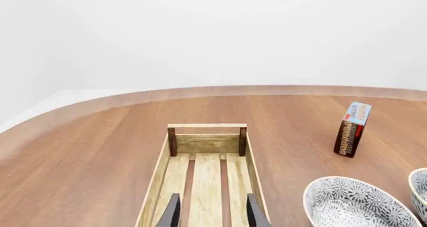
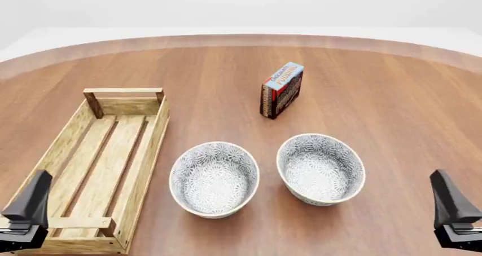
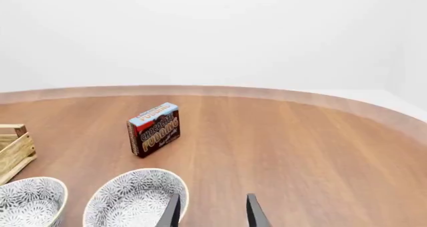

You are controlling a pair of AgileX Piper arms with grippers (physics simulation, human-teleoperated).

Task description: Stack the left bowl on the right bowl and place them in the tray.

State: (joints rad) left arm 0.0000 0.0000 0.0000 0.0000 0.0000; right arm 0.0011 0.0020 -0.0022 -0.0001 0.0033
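Bowls first: two patterned grey-and-white ones sit side by side on the round wooden table [image 2: 376, 87], near the arms' edge of it, both upright and unstacked. Going left to right in the front view, the left gripper [image 2: 26, 213] shows at the lower left corner, hanging over the near end of the tray [image 2: 154, 137]. In the left wrist view its two dark fingertips [image 1: 172, 212] stand apart with bare tray slats showing between them, so the jaws are released and hold nothing.

That tray, a long shallow light-wood slatted crate, lies on the left part of the table with its long side running away from the arms; a raised handle bar spans each end, and nothing lies in it.

Just beside the tray's right wall sits the left bowl [image 2: 214, 179], close to it but apart. The right bowl [image 2: 321, 168] stands near the left one, with a narrow gap of table between their rims.

Beyond the bowls, roughly behind the gap between them, a small printed box [image 2: 281, 90] stands upright, turned at an angle, well apart from both.

At the lower right corner the right gripper [image 2: 452, 213] hangs clear of the right bowl, off to its right. The right wrist view shows its fingers [image 3: 253, 212] parted over bare wood, just beside the right bowl's rim, jaws released and gripping nothing.
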